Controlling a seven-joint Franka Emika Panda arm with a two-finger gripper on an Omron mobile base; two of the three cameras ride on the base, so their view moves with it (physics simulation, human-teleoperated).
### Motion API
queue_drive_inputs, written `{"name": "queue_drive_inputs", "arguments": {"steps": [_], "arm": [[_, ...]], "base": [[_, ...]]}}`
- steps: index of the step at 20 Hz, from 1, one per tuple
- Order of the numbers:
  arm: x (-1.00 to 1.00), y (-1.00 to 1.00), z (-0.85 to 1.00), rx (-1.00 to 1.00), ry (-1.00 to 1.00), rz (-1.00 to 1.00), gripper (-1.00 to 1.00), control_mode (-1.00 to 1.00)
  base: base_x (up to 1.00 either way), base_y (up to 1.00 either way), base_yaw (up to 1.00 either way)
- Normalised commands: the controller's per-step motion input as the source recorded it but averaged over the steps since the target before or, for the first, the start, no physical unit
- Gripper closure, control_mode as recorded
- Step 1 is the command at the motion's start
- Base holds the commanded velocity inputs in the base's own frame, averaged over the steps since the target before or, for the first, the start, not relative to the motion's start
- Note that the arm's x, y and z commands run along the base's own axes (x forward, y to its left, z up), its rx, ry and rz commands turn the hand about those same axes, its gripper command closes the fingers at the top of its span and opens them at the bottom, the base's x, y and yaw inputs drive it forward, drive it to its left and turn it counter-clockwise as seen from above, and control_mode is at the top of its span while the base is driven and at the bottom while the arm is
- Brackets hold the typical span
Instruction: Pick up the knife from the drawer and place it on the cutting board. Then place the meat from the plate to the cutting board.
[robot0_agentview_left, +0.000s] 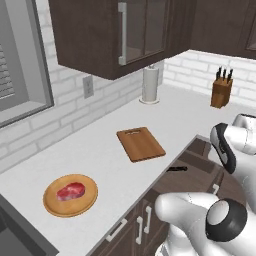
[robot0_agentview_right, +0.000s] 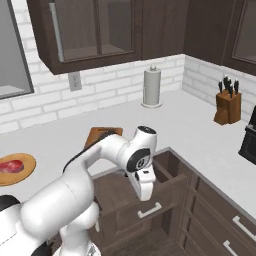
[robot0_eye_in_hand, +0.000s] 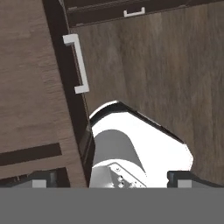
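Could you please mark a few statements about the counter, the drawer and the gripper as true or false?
1. The meat lies on the plate. True.
2. The cutting board has the knife on it. False: the board is bare; the knife lies in the open drawer, its black handle showing.
3. The gripper is shut on the knife. False: its jaws stand open and hold nothing; the hand view looks down past the drawer front at the floor.
4. The knife block stands on the counter near the back wall. True.
5. The paper towel roll lies on its side. False: it stands upright.
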Motion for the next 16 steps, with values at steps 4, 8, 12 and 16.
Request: {"name": "queue_drive_inputs", "arguments": {"steps": [4, 8, 12, 16], "arm": [[0.25, -0.06, -0.11, 0.00, 0.00, -0.06, -1.00, -1.00], [0.16, -0.01, -0.19, 0.00, 0.00, 0.00, -1.00, -1.00], [0.02, -0.03, -0.26, 0.00, 0.00, 0.00, -1.00, -1.00], [0.09, -0.06, -0.19, 0.00, 0.00, 0.00, -1.00, -1.00]], "base": [[0.00, 0.00, 0.00], [0.00, 0.00, 0.00], [0.00, 0.00, 0.00], [0.00, 0.00, 0.00]]}}
